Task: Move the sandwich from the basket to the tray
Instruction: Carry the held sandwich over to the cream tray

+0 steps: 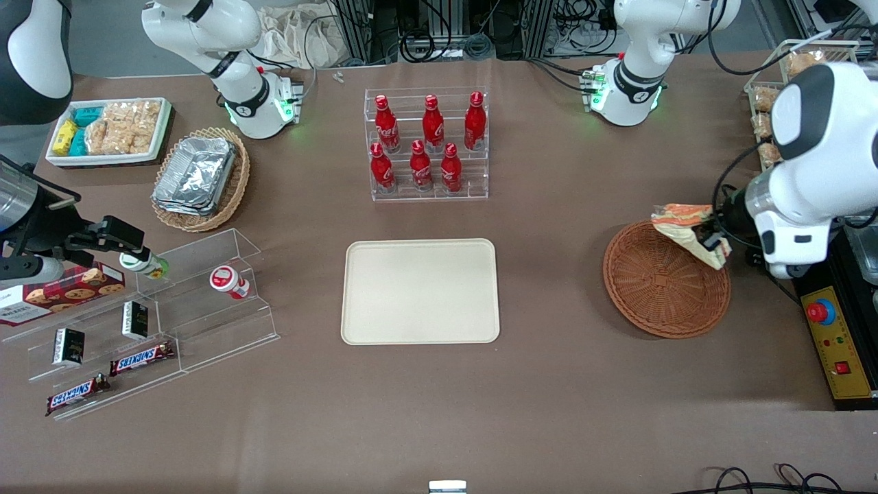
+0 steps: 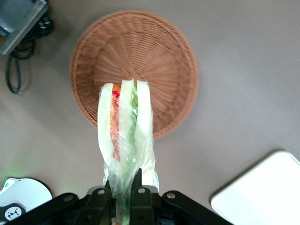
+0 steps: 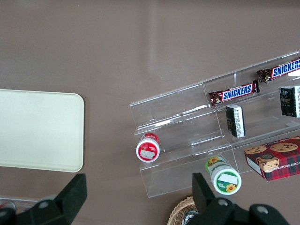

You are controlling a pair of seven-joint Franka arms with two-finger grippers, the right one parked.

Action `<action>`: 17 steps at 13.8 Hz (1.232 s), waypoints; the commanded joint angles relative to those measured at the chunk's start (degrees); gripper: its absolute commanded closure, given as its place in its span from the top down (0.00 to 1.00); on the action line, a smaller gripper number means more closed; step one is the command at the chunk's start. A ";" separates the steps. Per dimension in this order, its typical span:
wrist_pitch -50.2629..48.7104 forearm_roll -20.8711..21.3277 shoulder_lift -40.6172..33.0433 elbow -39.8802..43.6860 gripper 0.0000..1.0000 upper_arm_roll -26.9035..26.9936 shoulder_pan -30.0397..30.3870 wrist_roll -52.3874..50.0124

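From the front, the working arm bends down at its own end of the table, its gripper (image 1: pixel 711 240) hanging above the basket (image 1: pixel 665 288) at the rim farther from the camera. The sandwich (image 1: pixel 686 226) juts from the fingers, lifted clear of the wicker. The tray (image 1: pixel 420 291) lies bare at mid-table, well apart from the basket.

At the left wrist, the gripper (image 2: pixel 124 197) is clamped narrowly on the wrapped sandwich (image 2: pixel 125 136), layers edge-on, above the basket (image 2: pixel 136 56); a tray (image 2: pixel 262 192) corner shows.

The right wrist view shows the tray and the clear snack rack
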 commanded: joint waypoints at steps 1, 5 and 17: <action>-1.77 -1.23 1.27 2.63 0.00 -3.50 -0.23 6.78; 0.60 -0.53 3.73 2.98 0.00 -11.40 -0.32 9.18; 11.75 14.59 27.02 14.14 0.00 -35.24 -0.41 6.72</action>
